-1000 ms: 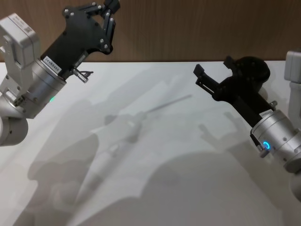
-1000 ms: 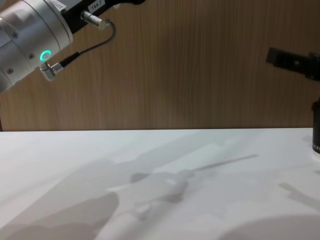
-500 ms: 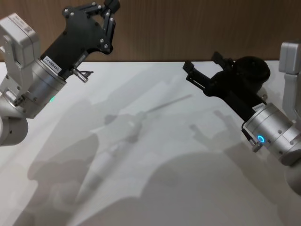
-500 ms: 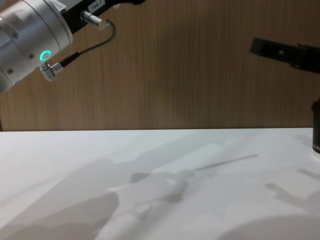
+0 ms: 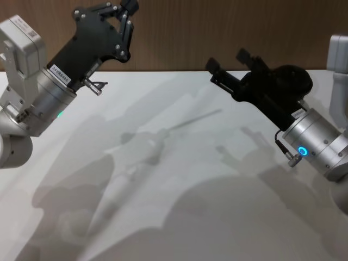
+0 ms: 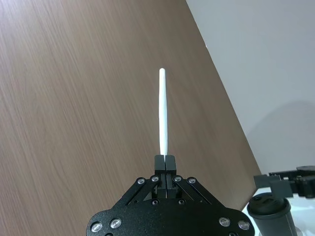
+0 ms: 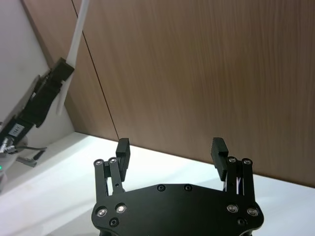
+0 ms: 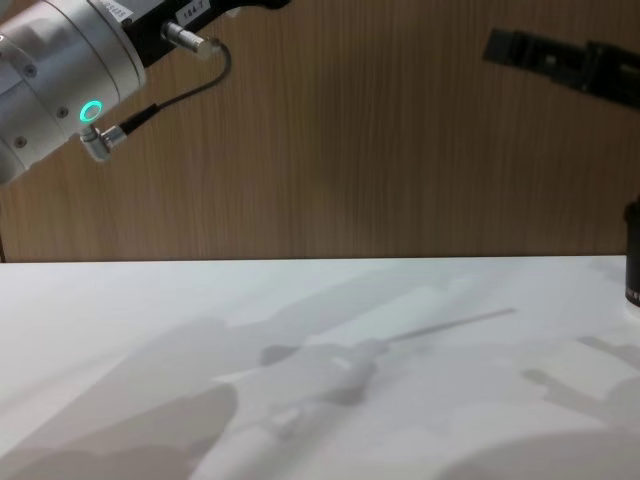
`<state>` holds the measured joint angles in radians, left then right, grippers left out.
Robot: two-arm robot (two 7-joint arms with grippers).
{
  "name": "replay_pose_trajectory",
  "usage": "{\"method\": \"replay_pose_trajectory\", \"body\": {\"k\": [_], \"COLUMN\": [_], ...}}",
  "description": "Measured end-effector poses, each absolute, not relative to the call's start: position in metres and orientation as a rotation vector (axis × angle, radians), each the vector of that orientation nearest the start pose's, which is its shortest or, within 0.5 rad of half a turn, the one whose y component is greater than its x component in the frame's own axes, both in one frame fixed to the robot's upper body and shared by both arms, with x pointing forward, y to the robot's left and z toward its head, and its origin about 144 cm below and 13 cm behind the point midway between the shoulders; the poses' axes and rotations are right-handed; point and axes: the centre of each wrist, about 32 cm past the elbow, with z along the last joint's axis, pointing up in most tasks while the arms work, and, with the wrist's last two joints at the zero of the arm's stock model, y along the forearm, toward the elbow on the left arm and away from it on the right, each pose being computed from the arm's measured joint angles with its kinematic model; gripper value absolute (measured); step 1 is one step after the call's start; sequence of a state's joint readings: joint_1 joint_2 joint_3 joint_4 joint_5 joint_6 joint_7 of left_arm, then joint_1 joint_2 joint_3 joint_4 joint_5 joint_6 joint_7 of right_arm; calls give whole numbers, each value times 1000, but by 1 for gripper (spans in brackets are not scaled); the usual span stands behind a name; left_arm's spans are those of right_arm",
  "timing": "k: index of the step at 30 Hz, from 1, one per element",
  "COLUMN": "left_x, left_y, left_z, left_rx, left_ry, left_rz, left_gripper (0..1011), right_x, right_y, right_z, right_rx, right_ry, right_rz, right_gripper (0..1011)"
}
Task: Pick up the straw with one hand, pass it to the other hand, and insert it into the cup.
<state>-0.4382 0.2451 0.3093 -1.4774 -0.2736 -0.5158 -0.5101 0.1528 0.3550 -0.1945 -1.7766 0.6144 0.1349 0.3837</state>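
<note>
A white table (image 5: 179, 228) spreads from the near edge to the far side, its top smooth and matte. Behind it stands a wall (image 5: 179, 32) of brown wood panelling, the grain running upright (plainest from the chest view) and meeting the table's far edge in a straight line. Soft grey shadows (image 5: 130, 179) lie across the table — broad blotches at the near left and middle — and one thin straight streak (image 5: 196, 119) slants toward the far right.
</note>
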Motion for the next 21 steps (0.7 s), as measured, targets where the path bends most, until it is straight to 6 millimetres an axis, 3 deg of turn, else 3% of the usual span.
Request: {"method": "replay_pose_trajectory", "body": {"k": [21], "left_x": [556], "left_y": [211], "left_z": [1267], "left_rx": [-424], "left_ry": [-673], "left_rz": [725], "left_gripper": [11], "right_x": [498], "right_y": [-258], "right_z": [1277], "right_rx": [365], "right_ry": [94], "right_rz": [-767], "right_gripper": [1001]}}
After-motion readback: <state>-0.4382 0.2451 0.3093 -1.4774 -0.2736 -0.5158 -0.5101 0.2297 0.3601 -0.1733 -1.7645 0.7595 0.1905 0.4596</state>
